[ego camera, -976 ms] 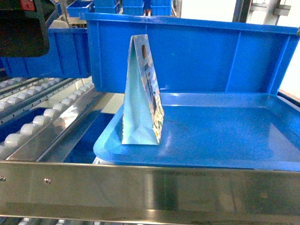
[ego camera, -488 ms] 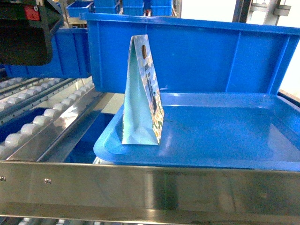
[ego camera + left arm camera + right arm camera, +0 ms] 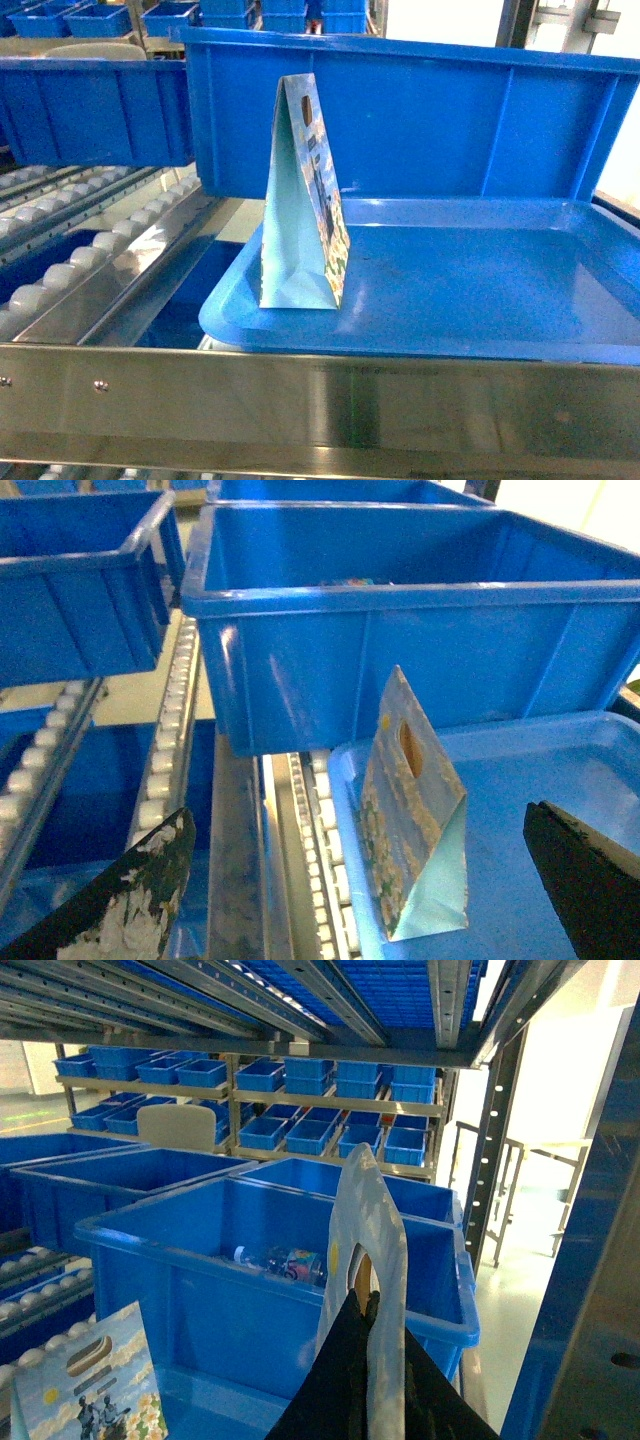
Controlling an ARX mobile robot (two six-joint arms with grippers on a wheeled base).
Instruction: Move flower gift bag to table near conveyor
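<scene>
Bag count: one flower gift bag [image 3: 300, 200] upright on blue tray [image 3: 480, 300]; left jaws [image 3: 350, 890] spread, right jaws [image 3: 365, 1305] pinching another gift bag [image 3: 370, 1220].

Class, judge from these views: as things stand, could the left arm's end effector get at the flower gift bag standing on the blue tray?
Probably yes. The left end effector is open, its fingers either side of the upright flower gift bag on the blue tray, with nothing between them.

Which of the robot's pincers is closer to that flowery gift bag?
Left, probably. The left pincer is open, fingers either side of the gift bag. The right pincer, gripping another gift bag, sits above and beside.
</scene>
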